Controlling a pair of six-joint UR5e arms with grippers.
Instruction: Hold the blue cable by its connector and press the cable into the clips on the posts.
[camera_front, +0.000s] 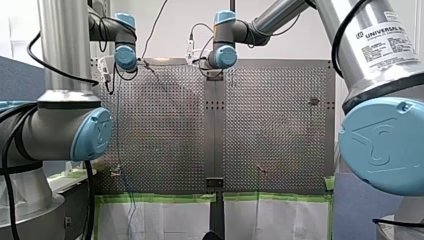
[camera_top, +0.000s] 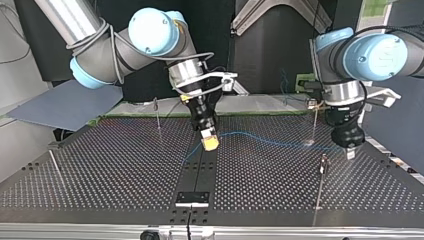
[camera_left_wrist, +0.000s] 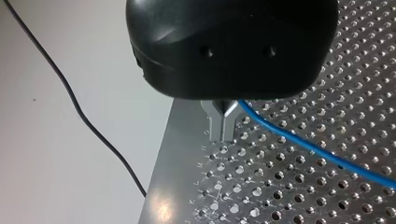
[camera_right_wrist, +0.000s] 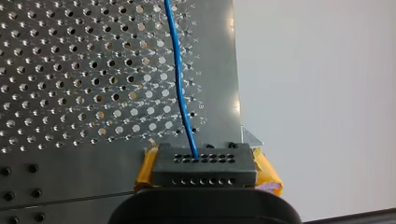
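The thin blue cable (camera_top: 265, 138) runs low over the perforated table (camera_top: 110, 170) between my two grippers. My right gripper (camera_top: 210, 142), with yellow pads, is shut on the cable's black connector (camera_right_wrist: 204, 166); the blue cable (camera_right_wrist: 179, 79) leaves the connector and runs ahead over the plate. My left gripper (camera_top: 350, 151) hangs near the table's edge at the top view's right. Its metal fingers (camera_left_wrist: 223, 125) are shut, and the blue cable (camera_left_wrist: 308, 144) comes out from between them. A post (camera_top: 323, 165) with a clip stands just in front of it, and another post (camera_top: 314, 126) behind the cable.
A thin post (camera_top: 158, 114) stands at the top view's left behind my right gripper, and a slanted rod (camera_top: 55, 167) near the left edge. A black strip (camera_top: 199, 172) divides the table. A black wire (camera_left_wrist: 70, 93) hangs off the table beside my left gripper. Green tape (camera_front: 160, 198) lines the near edge.
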